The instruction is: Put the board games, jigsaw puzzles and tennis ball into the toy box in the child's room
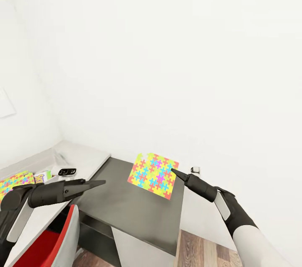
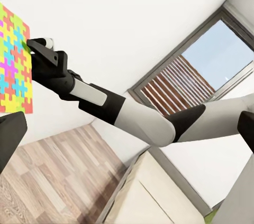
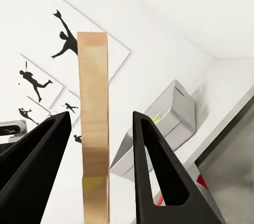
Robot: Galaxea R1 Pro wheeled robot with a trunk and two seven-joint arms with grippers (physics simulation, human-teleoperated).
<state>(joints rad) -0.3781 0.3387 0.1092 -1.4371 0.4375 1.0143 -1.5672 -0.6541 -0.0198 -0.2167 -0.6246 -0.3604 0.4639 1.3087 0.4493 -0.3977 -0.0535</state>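
My right gripper (image 1: pixel 173 171) is shut on one edge of a jigsaw puzzle (image 1: pixel 153 174), a bright board held tilted in the air above a dark grey surface (image 1: pixel 134 208). In the right wrist view the jigsaw puzzle (image 3: pixel 93 129) stands edge-on between the black fingers (image 3: pixel 153 166). My left gripper (image 1: pixel 100 183) hangs open and holds nothing, left of the held board. A second jigsaw puzzle (image 1: pixel 14 181) and a board game (image 1: pixel 42 177) lie on the pale table (image 1: pixel 84 162) at the left. The grey toy box (image 3: pixel 164 123) stands by the wall.
A small black object (image 1: pixel 67 171) lies on the table. A red and grey chair (image 1: pixel 50 246) is below my left arm. The white wall is close ahead. The beige bed (image 2: pixel 153 192), a grey-framed window (image 2: pixel 196 76) and wood floor (image 2: pixel 58 171) lie to the right.
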